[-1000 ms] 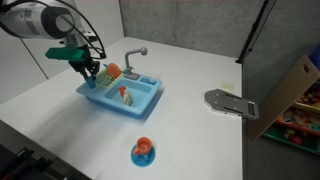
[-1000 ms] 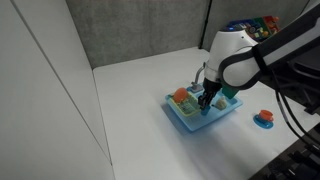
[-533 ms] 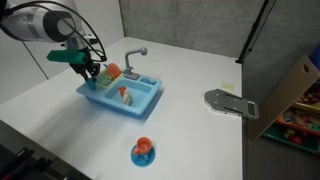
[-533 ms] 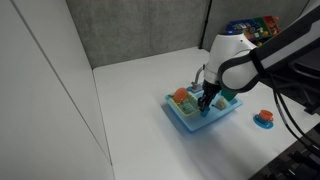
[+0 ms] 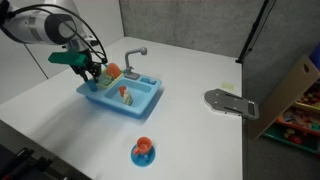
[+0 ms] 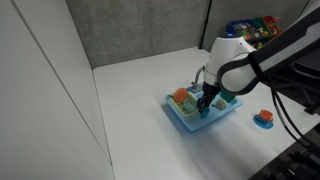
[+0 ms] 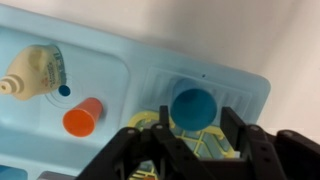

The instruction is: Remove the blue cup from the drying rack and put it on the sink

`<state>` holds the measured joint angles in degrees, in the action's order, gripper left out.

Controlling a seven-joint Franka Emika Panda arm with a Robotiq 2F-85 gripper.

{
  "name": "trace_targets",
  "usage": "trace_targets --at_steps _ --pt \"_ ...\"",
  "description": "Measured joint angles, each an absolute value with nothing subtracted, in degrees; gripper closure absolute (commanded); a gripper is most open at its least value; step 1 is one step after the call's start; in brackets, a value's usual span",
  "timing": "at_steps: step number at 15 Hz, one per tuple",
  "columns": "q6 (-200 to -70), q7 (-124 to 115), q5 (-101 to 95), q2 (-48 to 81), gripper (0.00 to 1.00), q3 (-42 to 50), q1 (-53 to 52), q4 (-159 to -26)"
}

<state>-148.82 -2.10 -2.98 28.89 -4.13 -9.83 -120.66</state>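
In the wrist view the blue cup (image 7: pixel 190 105) sits on the ledge beside the greenish drying rack (image 7: pixel 222 147), at the right end of the light-blue sink (image 7: pixel 120 55). I see the cup from straight above as a dark blue round shape. My gripper (image 7: pixel 192 135) is open, with one black finger on each side of the cup, and neither finger touches it. In both exterior views the gripper (image 5: pixel 90 72) (image 6: pixel 205 100) hangs low over the rack end of the sink (image 5: pixel 145 103) (image 6: pixel 190 120). The cup itself is visible there.
An orange cup (image 7: pixel 82 118) and a cream bottle (image 7: pixel 35 72) lie in the basin. The grey faucet (image 5: pixel 135 58) stands at the sink's back edge. A blue-and-orange item (image 5: pixel 143 151) and a grey flat object (image 5: pixel 230 103) lie on the white table.
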Motion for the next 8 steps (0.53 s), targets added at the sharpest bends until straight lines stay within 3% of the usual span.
trace_targets --at_steps 1,2,8 --pt "-148.87 -2.07 -2.98 28.89 0.02 -4.13 -9.82 -120.66" --pt "-148.88 -1.99 -2.98 28.87 0.00 -4.13 -9.82 -120.66" --pt "-147.31 -2.00 -2.98 26.76 0.00 -4.05 -9.79 -120.71"
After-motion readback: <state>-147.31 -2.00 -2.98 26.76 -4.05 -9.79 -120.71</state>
